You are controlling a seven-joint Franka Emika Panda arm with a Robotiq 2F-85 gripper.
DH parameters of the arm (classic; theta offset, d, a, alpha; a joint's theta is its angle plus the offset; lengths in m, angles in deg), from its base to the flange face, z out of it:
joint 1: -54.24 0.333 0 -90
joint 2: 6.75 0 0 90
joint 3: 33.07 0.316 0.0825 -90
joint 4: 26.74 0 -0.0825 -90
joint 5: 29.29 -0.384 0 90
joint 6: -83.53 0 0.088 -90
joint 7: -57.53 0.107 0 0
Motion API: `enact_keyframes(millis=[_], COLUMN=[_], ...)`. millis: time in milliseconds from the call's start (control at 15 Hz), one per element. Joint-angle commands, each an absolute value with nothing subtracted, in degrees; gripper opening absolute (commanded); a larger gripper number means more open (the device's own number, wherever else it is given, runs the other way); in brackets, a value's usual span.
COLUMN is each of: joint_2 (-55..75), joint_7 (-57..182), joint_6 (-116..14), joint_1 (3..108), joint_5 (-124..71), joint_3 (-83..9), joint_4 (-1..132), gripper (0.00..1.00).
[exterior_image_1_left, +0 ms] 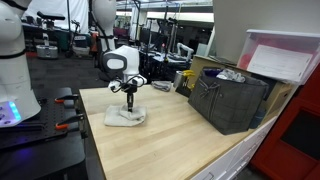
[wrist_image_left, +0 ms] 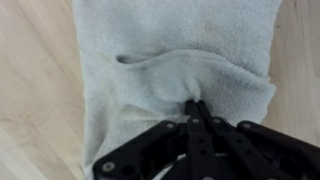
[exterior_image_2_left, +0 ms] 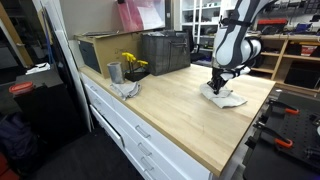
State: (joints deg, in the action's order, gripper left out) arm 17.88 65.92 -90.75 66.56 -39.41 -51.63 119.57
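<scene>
A cluttered workshop surrounds a pale wooden worktop (exterior_image_1_left: 170,140). A dark fabric tote bag (exterior_image_1_left: 228,100) stands at its far right. Well apart, toward the left, lies a white towel (exterior_image_1_left: 125,117). The gripper (exterior_image_1_left: 129,108) has its fingers pinched together on a raised fold of it.

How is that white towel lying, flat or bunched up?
Partly bunched: the towel has a raised fold across its middle, where the shut pincer pinches it.
</scene>
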Motion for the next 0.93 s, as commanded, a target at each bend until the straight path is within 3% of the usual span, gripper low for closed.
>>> enact_keyframes(millis=[0,533,867], joint_2=[19.9,22.2,22.3], joint_7=[68.5,63.6,63.1], joint_6=[-87.5,-86.3,-82.5], joint_1=[65.3,61.3,61.0], joint_5=[-36.4,-31.3,-26.3], joint_3=[-49.6,-43.7,-45.0], joint_4=[114.1,102.5,99.5], gripper=[0.01,0.01,0.01])
